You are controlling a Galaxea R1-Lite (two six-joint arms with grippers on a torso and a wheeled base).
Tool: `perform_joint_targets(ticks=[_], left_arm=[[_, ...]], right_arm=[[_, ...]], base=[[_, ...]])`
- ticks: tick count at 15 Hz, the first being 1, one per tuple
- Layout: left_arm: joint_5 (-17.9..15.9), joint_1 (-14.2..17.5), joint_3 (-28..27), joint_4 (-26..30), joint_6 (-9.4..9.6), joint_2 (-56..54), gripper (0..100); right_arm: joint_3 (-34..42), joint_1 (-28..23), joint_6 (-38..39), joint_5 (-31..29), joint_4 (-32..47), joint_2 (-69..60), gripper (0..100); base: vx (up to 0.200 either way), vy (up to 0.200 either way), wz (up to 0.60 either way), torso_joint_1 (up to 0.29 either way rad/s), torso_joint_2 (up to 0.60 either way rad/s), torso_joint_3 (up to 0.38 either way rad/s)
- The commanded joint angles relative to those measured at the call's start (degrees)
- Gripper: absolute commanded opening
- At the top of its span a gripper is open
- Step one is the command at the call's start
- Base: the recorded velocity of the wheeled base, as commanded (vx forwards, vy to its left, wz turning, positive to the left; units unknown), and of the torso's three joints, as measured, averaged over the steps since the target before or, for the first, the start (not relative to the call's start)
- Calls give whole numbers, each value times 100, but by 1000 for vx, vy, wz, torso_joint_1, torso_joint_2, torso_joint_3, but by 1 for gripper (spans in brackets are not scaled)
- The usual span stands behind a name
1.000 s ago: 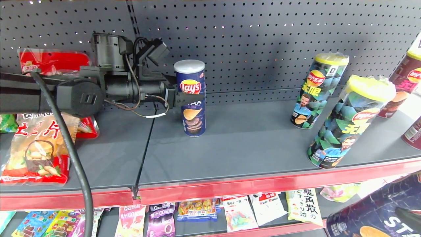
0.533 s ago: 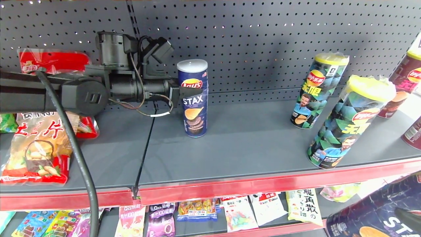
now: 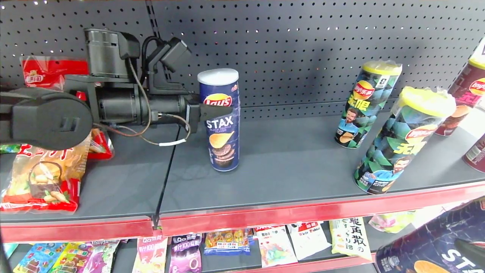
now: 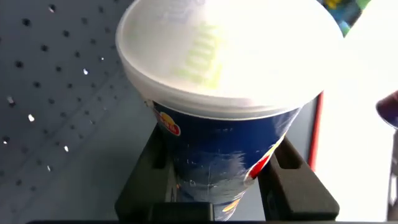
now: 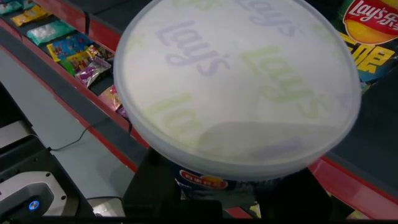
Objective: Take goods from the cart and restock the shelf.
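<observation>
Blue can (image 3: 221,121) stands upright on the shelf (image 3: 288,167), left of centre and well back from its front edge, with your left gripper (image 3: 214,112) clamped round its middle. Placement looks nearly done, though you cannot tell if the base sits fully down. Next, keep the jaws closed and draw the can forward without tipping it. Your right gripper (image 5: 224,199) is closed on a second can (image 3: 428,246) below the shelf's right front corner.

White lettering and a round logo are facing out on the blue chip can (image 3: 222,129), yellow characters are showing on the nearer green can (image 3: 401,148), red ones on the left snack bag (image 3: 38,178).
</observation>
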Motion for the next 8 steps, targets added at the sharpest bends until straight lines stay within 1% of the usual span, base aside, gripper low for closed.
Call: perform_joint_targets(ticks=[1, 4, 5, 6, 7, 8], left_arm=[[112, -106, 802, -8, 1, -736, 0], [217, -220, 1321, -34, 1, -1061, 0], [331, -246, 1479, -263, 1, -1087, 0], [481, -264, 1637, -553, -25, -1087, 0], [560, -264, 1804, -773, -60, -1096, 0], [577, -282, 1945, -905, -148, -1140, 0]], right_arm=[[0, 4, -4, 10, -8, 33, 0], [0, 4, -4, 10, -8, 50, 0], [0, 4, -4, 10, -8, 50, 0], [0, 4, -4, 10, -8, 50, 0], [0, 4, -4, 10, -8, 50, 0], [-9, 4, -4, 10, -8, 50, 0]], base=[[0, 0, 0, 0, 0, 0], [0, 0, 0, 0, 0, 0], [0, 0, 0, 0, 0, 0], [0, 0, 0, 0, 0, 0], [0, 0, 0, 0, 0, 0], [0, 0, 0, 0, 0, 0]])
